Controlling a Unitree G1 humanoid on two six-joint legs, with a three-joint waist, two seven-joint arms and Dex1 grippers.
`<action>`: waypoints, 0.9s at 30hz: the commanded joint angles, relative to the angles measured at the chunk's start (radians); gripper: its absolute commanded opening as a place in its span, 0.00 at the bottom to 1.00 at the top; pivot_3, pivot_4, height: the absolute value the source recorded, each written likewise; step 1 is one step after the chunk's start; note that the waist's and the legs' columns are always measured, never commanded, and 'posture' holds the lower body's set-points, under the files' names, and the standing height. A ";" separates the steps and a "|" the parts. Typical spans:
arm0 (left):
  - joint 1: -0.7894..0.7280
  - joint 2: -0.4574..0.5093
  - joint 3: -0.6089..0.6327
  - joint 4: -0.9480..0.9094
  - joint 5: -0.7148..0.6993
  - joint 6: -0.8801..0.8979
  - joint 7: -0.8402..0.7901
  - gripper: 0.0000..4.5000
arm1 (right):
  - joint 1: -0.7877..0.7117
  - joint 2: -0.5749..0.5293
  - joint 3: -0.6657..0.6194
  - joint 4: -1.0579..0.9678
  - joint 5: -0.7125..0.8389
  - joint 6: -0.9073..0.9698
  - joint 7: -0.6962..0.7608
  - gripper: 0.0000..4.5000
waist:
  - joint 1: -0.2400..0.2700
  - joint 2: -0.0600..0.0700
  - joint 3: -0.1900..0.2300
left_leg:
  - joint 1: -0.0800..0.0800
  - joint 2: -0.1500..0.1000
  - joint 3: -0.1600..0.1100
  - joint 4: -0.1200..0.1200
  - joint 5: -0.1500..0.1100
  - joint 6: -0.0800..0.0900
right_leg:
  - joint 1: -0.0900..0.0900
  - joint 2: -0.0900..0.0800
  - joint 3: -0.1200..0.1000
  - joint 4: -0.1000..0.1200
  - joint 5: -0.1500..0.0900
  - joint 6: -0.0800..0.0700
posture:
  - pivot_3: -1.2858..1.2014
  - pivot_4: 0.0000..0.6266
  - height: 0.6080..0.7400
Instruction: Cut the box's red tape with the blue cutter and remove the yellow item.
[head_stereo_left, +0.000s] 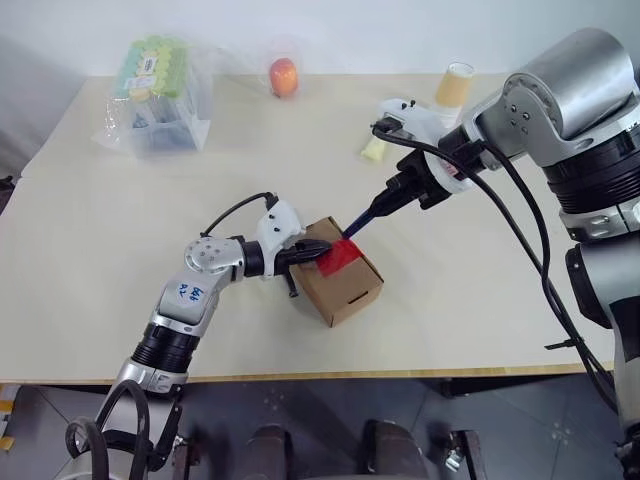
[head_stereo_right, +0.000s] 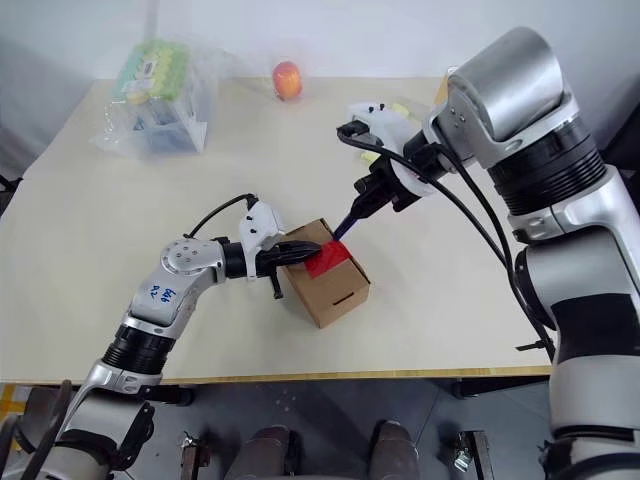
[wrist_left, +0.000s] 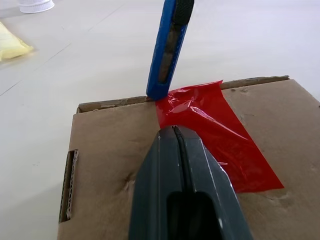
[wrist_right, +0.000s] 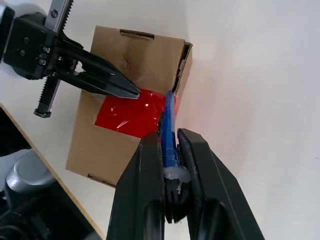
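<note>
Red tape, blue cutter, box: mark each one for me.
red tape (wrist_left: 220, 135), left wrist view, middle of the strip.
blue cutter (wrist_left: 167, 50), left wrist view, mid-shaft above the box edge.
box (head_stereo_left: 350, 285), left eye view, side wall above the slot.

Light: bright, even, soft, from above
Shadows: faint, short beside the box (head_stereo_left: 340, 272) on the table (head_stereo_left: 90, 280)
Glare: sheen on the red tape (wrist_left: 215, 127)
Focus: head views sharp; nearest fingers (wrist_left: 185, 200) in wrist views slightly soft
</note>
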 joint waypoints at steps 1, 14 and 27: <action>0.039 -0.002 -0.044 0.046 0.053 0.026 0.012 0.00 | -0.048 -0.028 0.053 -0.043 0.166 0.017 0.011 0.03 | 0.001 0.000 0.000 | 0.000 0.000 0.000 0.000 0.000 0.000 | 0.000 0.000 0.000 0.000 0.000 0.000 | 0.52 0.24 1.00; 0.072 -0.004 -0.039 0.025 0.055 0.037 0.032 0.00 | -0.093 -0.020 0.133 0.060 0.393 0.017 -0.158 0.03 | 0.000 0.000 0.000 | 0.002 0.000 0.000 0.000 0.000 0.000 | 0.001 0.000 0.000 -0.001 0.000 0.000 | 0.52 0.24 1.00; 0.057 0.035 -0.022 0.018 0.047 -0.003 -0.005 0.00 | -0.005 -0.036 -0.007 0.101 0.630 0.017 -0.493 0.03 | -0.017 -0.001 -0.001 | 0.005 0.003 0.005 -0.002 0.000 0.000 | 0.002 0.000 0.000 0.000 0.000 -0.001 | 0.52 0.24 1.00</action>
